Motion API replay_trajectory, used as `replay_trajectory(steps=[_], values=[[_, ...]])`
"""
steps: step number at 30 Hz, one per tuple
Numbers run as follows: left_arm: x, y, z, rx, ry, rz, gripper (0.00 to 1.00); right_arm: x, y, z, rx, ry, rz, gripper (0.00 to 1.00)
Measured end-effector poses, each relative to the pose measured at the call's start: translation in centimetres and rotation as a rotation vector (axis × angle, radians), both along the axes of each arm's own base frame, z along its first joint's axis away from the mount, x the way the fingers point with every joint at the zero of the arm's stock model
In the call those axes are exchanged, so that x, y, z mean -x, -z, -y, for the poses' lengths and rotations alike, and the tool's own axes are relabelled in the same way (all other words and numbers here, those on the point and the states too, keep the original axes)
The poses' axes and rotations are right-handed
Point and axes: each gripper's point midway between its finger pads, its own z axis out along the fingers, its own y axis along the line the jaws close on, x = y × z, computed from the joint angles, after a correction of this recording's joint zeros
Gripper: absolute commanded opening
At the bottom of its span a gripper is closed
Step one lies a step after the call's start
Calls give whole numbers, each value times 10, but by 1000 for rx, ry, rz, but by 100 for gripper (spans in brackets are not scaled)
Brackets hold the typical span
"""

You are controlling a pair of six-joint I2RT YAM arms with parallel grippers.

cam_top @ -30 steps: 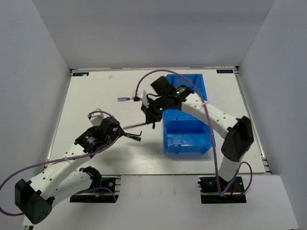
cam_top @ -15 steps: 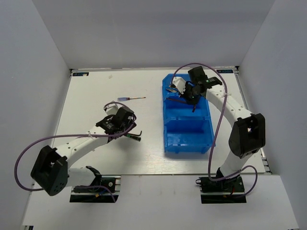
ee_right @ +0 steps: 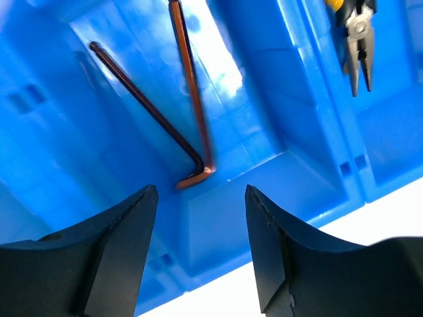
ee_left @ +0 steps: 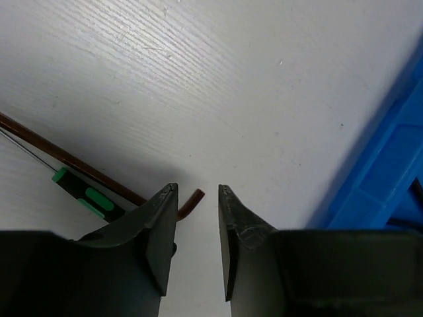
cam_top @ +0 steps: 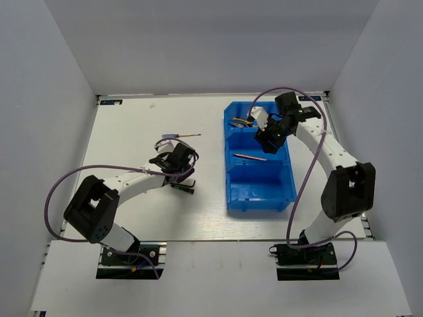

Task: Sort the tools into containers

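The blue bin (cam_top: 228, 173) stands right of centre with three compartments. My right gripper (cam_top: 266, 137) (ee_right: 200, 188) hangs open over it, holding nothing. Below its jaws a brown hex key (ee_right: 193, 99) (cam_top: 250, 157) lies in the middle compartment. Yellow-handled pliers (cam_top: 239, 122) (ee_right: 357, 41) lie in the far compartment. My left gripper (cam_top: 180, 163) (ee_left: 197, 190) is low over the table, jaws narrowly apart and empty. Another hex key's bent end (ee_left: 190, 201) lies just past its left fingertip. A green-marked screwdriver (ee_left: 86, 196) (cam_top: 184, 188) lies beside that key.
A thin screwdriver with a red shaft (cam_top: 182, 137) lies on the white table behind the left gripper. The bin's wall (ee_left: 390, 165) rises close on the right in the left wrist view. Purple cables loop over both arms.
The right gripper carried a hex key from mid-table to the bin and opened; the key now lies in the middle compartment. The left gripper moved right and down to the tools and narrowed its jaws.
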Motion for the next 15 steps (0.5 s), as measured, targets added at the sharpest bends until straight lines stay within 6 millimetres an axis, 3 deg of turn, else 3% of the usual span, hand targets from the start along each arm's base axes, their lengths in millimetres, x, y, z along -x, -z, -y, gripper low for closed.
replay_trajectory(steps=[4, 8, 15], values=[[5, 5, 1, -2, -1, -32, 55, 9, -23, -1, -68, 17, 35, 62], [11, 6, 3, 5, -6, -53, 57, 13, -44, -3, -130, 29, 69, 62], [28, 23, -5, -6, -20, -112, 57, 18, -42, -4, -180, 52, 34, 62]])
